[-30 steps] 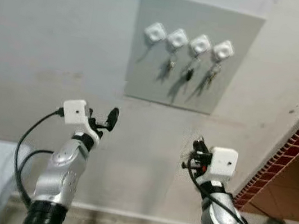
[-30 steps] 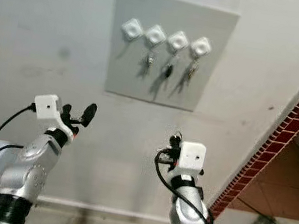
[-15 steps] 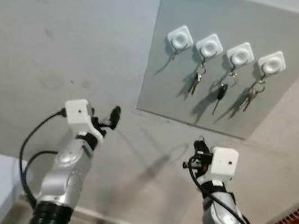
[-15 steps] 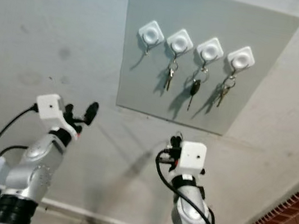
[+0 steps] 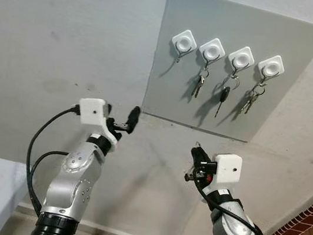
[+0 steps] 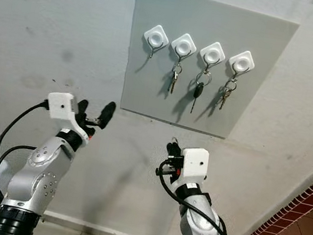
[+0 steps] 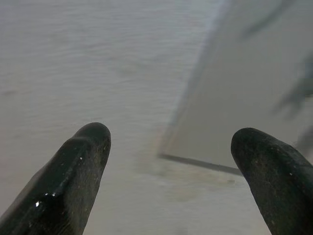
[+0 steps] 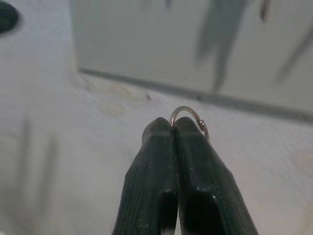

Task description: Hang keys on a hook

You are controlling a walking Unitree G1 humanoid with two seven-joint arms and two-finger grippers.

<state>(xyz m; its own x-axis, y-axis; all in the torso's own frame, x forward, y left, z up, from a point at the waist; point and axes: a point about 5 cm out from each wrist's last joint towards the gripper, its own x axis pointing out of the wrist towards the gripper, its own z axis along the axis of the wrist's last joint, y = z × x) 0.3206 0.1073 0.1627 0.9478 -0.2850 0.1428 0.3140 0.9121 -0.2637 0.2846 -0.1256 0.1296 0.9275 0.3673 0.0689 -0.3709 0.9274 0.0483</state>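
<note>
- The right gripper [image 8: 174, 128] is squeezed tight on a key ring [image 8: 188, 115], low under the grey board [image 5: 177, 97].
- The left gripper [image 7: 171, 161] is wide apart, holding nothing, near the board's bottom corner.
- The first white hook [image 5: 184, 41] has no keys; the other three do.

Above both raised grippers, left [image 5: 124, 123] and right [image 5: 197, 160], a grey board [image 5: 167, 89] with four white hooks [image 5: 184, 41], three apparently holding keys [image 5: 197, 87], leftmost bare.
</note>
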